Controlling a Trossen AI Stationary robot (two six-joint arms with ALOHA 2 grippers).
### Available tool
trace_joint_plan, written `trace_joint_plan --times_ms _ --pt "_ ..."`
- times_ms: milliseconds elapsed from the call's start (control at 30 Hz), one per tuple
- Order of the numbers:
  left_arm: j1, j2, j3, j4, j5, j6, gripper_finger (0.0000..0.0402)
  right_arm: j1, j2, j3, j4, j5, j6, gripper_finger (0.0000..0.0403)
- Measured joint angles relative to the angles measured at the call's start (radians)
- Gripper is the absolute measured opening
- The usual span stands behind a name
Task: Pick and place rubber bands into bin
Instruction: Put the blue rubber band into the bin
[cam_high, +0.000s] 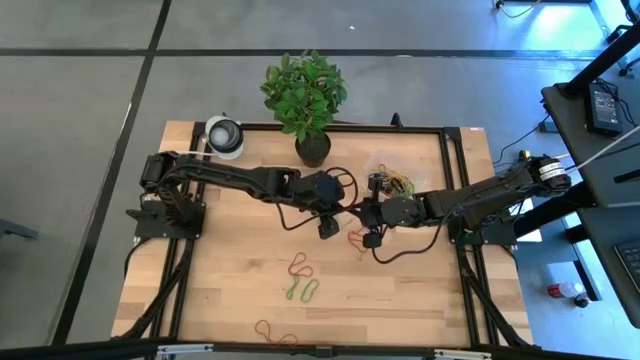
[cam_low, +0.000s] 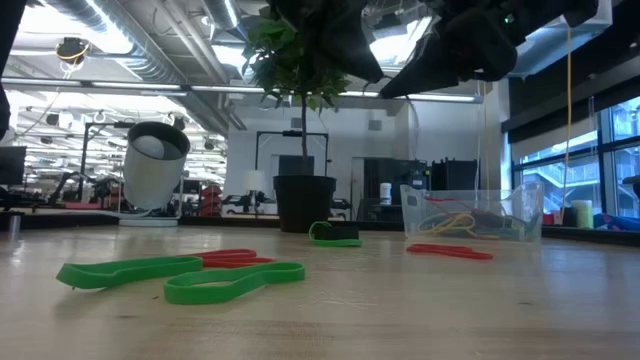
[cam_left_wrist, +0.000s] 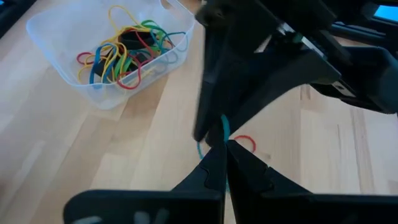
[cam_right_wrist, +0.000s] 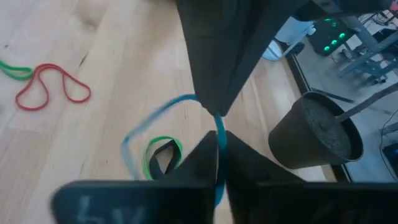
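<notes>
Both claws meet tip to tip at frame centre of the high view, just below the plant pot (cam_high: 313, 149). Left claw (cam_left_wrist: 217, 144) is pinched closed on a blue rubber band (cam_left_wrist: 224, 127). Right claw (cam_right_wrist: 219, 144) is also closed on that blue band, its loop hanging blurred above the surface (cam_high: 230, 270). Bin (cam_high: 392, 178) sits right of the pot, upper centre-right, holding a tangle of yellow, red, green and blue bands. Loose bands on the surface: red band (cam_high: 299, 264) and green bands (cam_high: 303, 290) lower centre, another red band (cam_high: 275, 333) near the bottom edge. White-and-grey round object (cam_high: 224, 135) sits upper left.
</notes>
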Motion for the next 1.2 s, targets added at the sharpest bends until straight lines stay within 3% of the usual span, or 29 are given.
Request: trace_joint_plan --times_ms 67,300,500,833,1000,1200 --pt "0.000 0.000 0.000 0.000 0.000 0.000 0.0002 0.000 0.000 0.000 0.000 0.000 -0.001 0.0012" --pt "0.000 0.000 0.000 0.000 -0.012 -0.002 0.0008 0.000 0.000 0.000 0.000 0.000 0.001 0.0004" --pt "0.000 0.000 0.000 -0.020 -0.030 -0.008 0.0038 0.000 0.000 0.000 0.000 0.000 0.007 0.0002" --pt "0.009 -0.157 -0.010 -0.276 -0.093 0.000 0.0077 -0.053 -0.036 0.000 -0.028 0.000 0.225 0.0002" --pt "-0.035 -0.307 -0.136 -0.244 -0.196 0.026 0.0057 -0.127 -0.120 0.001 -0.078 0.005 0.384 0.0001" --pt "-0.105 -0.574 -0.439 -0.037 -0.235 0.023 0.0009 -0.221 -0.236 0.002 -0.254 0.048 0.585 0.0001"
